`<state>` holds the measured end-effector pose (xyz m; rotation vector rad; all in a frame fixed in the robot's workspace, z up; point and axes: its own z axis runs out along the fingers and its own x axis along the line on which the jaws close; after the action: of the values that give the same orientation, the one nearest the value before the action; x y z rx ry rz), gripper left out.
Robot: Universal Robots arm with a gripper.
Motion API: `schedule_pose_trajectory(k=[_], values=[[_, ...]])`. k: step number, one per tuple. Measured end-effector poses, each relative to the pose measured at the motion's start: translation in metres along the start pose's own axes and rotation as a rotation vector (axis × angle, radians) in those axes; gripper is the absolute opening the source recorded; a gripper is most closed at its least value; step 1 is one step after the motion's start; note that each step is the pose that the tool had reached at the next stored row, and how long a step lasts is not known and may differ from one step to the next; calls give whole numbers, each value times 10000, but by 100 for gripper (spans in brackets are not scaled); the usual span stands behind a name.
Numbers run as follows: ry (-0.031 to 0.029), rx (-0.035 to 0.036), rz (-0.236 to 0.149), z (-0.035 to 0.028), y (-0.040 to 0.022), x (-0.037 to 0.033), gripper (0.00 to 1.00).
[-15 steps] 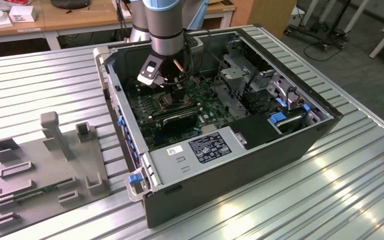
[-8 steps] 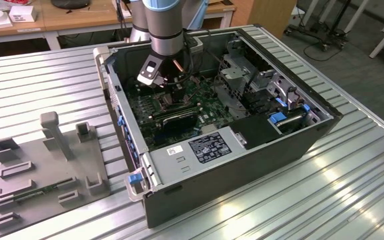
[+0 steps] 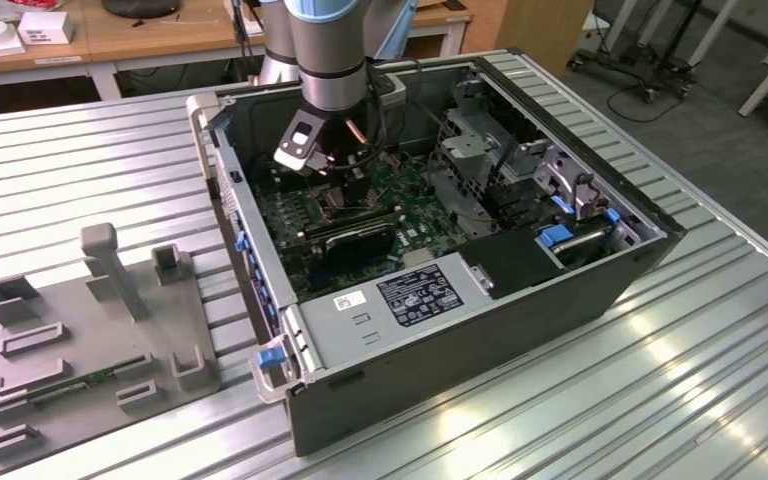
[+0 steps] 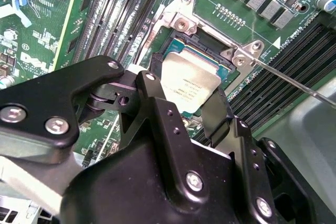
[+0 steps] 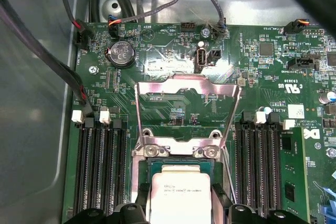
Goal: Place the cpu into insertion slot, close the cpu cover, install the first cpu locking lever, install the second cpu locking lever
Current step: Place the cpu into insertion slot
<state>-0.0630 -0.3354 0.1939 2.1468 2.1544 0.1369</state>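
Two fingers point(image 4: 151, 88) of the claw point(image 4: 185, 98) pinch the cpu point(image 4: 190, 83) by its edges, just over the insertion slot point(image 4: 195, 48), cpu cover point(image 5: 188, 103) standing open; a tilted or offset release would likely damage the slot.

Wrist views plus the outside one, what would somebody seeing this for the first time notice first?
Probably the silver chip, pinched in the black gripper right over the open socket in both wrist views. In the first wrist view, the metal cover frame stands swung open at the socket's far edge. In the exterior view, the arm reaches down into an open computer case lying on a slatted metal table.
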Motion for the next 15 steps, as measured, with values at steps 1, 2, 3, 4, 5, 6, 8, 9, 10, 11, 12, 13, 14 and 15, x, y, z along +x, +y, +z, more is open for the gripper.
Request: schedule_pose_trajectory(k=[1,2,3,4,5,6,8,9,10,11,12,13,14,15], values=[[0,0,1,0,0,0,54],[-1,0,3,0,-1,0,54],[-2,1,4,0,-2,0,54],[-3,2,5,0,-4,0,54],[-2,1,5,2,-5,0,54],[-2,1,6,5,-6,0,54],[-2,0,8,11,-7,0,54],[-2,1,8,14,-8,0,54],[-4,3,9,16,-9,0,54],[-6,4,11,18,-10,-1,54],[-6,5,12,18,-10,-1,54],[-6,4,13,19,-10,0,54],[-5,3,13,20,-10,0,54],[-3,2,13,21,-10,0,54]])
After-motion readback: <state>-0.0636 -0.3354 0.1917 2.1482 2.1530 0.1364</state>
